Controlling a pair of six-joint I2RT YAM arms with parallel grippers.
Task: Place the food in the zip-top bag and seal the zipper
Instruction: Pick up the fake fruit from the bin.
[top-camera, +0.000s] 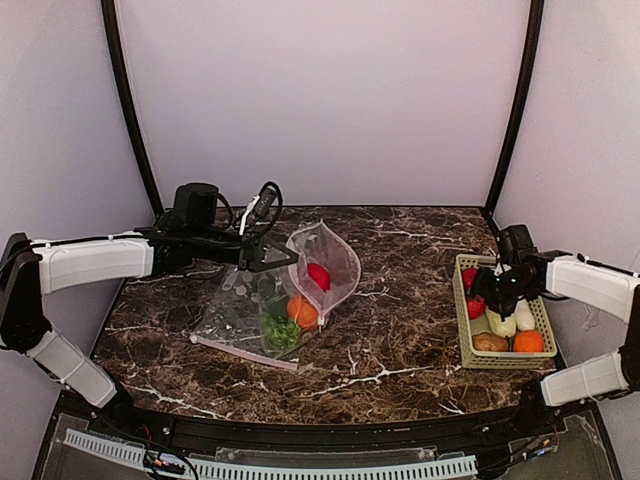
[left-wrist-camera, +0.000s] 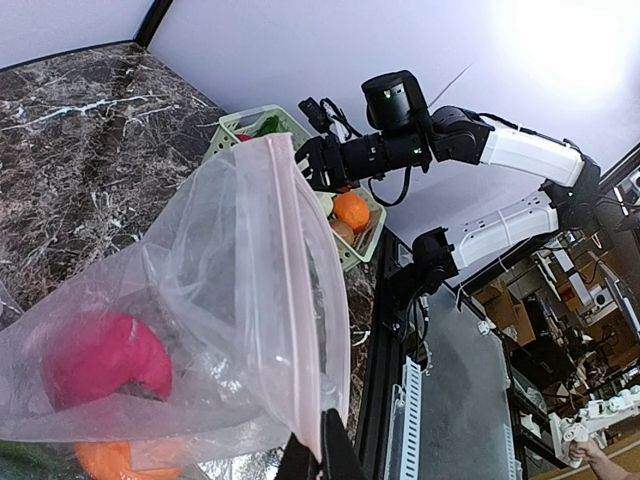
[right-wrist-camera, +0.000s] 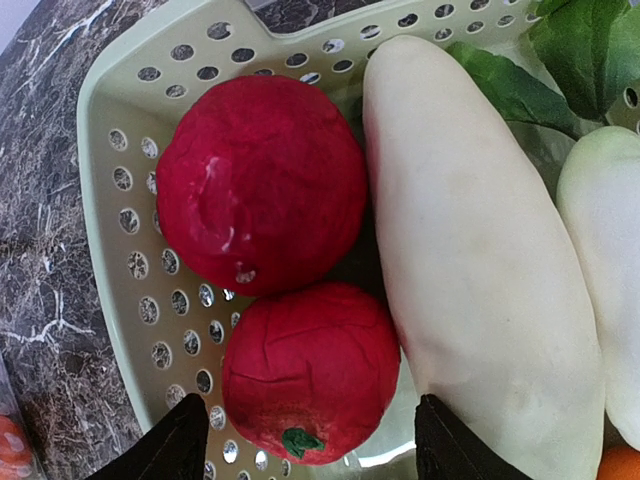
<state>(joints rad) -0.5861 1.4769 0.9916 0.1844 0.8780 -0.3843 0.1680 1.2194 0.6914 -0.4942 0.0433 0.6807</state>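
Top external view gives us the layout: the left gripper (top-camera: 283, 262) is clenched on the mouth edge of the zip-top bag (top-camera: 335, 262), holding that edge up off the marble table (top-camera: 400, 350) so the mouth gapes toward the right. Inside the bag, left of the table's middle, we see a bagged apple (top-camera: 318, 276), a bagged orange (top-camera: 302, 311) and leafy greens (top-camera: 281, 332). More clear plastic (top-camera: 225, 315) lies flat just to the left (whether it is a separate bag we cannot tell). From the left wrist we see the pinkish zipper (left-wrist-camera: 288, 300) unsealed, running up from the pinching fingers. At the table's right edge stands the pale green basket (top-camera: 461, 310), holding a potato (top-camera: 490, 341), a basket orange (top-camera: 528, 341) and more. From the right wrist we see the right gripper (right-wrist-camera: 312, 405) down in the basket's corner, its jaws spread on either side of the lower apple (right-wrist-camera: 310, 370); whether the pads touch it we cannot tell. An upper apple (right-wrist-camera: 260, 185) sits just beyond, touching it, and a white radish (right-wrist-camera: 470, 270) lies alongside both.
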